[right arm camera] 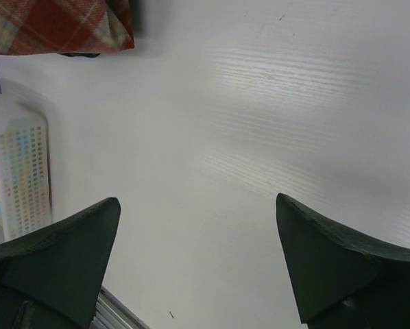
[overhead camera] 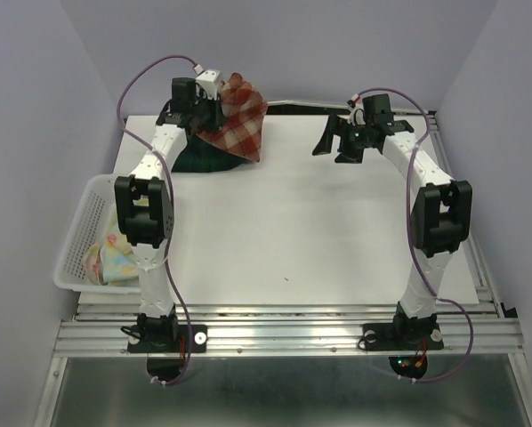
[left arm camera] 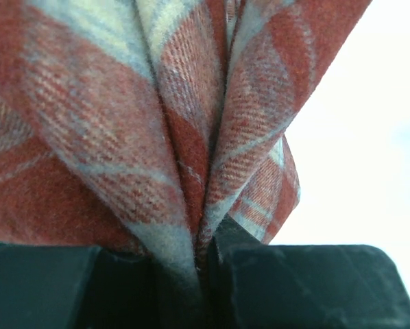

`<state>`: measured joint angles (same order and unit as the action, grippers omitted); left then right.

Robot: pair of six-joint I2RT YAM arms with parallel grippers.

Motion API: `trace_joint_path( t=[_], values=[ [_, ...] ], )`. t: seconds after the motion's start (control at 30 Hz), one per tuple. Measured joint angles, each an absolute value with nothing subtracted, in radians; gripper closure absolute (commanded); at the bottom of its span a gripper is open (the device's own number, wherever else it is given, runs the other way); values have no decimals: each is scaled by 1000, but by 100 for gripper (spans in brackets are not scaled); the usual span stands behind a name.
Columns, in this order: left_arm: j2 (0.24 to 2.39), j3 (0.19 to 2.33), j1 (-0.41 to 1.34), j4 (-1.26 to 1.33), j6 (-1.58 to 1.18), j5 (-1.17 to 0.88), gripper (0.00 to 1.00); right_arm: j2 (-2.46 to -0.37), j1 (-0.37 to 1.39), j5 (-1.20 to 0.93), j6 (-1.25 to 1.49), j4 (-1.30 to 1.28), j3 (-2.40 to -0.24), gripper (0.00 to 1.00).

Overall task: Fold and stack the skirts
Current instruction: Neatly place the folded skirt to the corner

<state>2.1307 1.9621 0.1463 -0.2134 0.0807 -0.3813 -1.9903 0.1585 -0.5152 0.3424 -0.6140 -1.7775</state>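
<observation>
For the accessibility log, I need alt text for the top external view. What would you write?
The left pincer holds up a red-and-cream plaid skirt at the far left of the white table, with a dark plaid skirt beneath it. The right pincer hangs open at far right; a pastel skirt lies in the white mesh basket.
</observation>
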Motion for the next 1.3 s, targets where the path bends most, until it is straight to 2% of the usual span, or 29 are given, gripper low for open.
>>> trace_joint_path(
  t=[0.47,0.7,0.9,0.97,1.0,1.07,1.1,1.17,1.23,1.3],
  values=[
    [2131,1964,83,-199,-15,-510,87,-2009,159,-526,341,-624,-1777,0],
    [2165,1987,18,-198,-29,-555,81,-2011,159,-530,336,-625,-1777,0],
    [2283,2023,-31,-192,-36,-583,70,-2017,159,-531,334,-628,-1777,1],
    [2342,2058,-47,-192,-46,-593,64,-2020,159,-531,331,-630,-1777,1],
    [2371,2063,-57,-192,-49,-595,58,-2022,159,-531,330,-630,-1777,1],
    [2400,2063,-70,-193,-55,-596,56,-2022,159,-531,328,-633,-1777,1],
    [2412,2063,-77,-195,-56,-598,43,-2022,159,-531,327,-638,-1777,1],
    [2423,2063,-88,-201,-53,-598,42,-2022,159,-531,327,-642,-1777,1],
    [2424,2071,-97,-215,-54,-594,29,-2022,159,-531,327,-646,-1777,2],
    [2424,2093,-105,-228,-43,-585,28,-2022,159,-532,327,-646,-1777,2]
  ],
)
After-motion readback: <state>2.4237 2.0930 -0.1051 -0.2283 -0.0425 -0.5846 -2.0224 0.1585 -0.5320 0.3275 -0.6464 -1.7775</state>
